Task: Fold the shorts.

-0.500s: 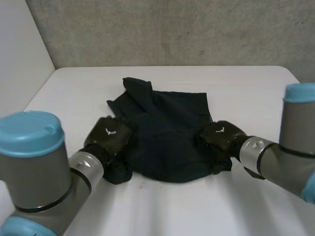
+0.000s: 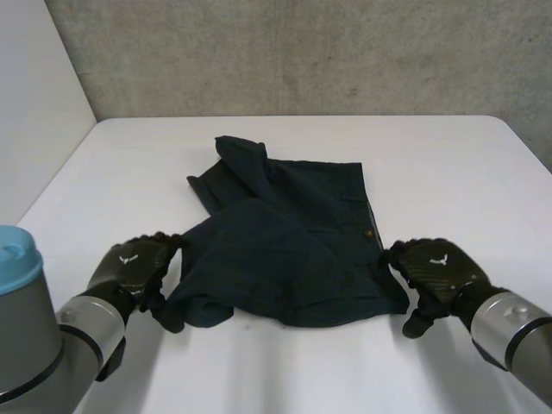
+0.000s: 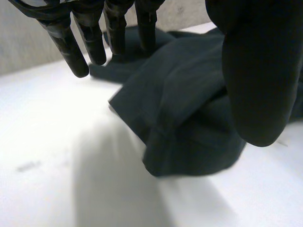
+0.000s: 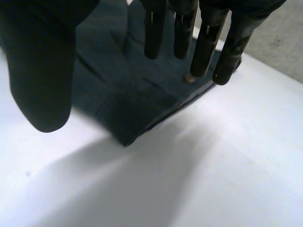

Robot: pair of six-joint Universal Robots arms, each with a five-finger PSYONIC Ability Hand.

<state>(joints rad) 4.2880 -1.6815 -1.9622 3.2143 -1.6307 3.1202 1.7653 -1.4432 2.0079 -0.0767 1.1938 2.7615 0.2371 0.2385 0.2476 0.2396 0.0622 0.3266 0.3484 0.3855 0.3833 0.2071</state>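
Toward the near edge of the tabletop (image 2: 448,164), we find left hand (image 2: 136,266) and right hand (image 2: 435,269) withdrawn to the side edges of the shorts (image 2: 293,250), both released, fingers straight.

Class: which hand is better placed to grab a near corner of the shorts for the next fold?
Probably the left hand: the bunched near corner of the shorts lies between its thumb and fingers. The right hand is beside a flat corner.

Left hand (image 2: 138,263) and right hand (image 2: 435,266): black, woven carbon-like finish, small white emblem (image 2: 129,256) on each back. Wrists: silver-grey collars (image 2: 507,321) with black rings. Left arm (image 2: 43,354): grey cylinder, light-blue cap (image 2: 13,250).
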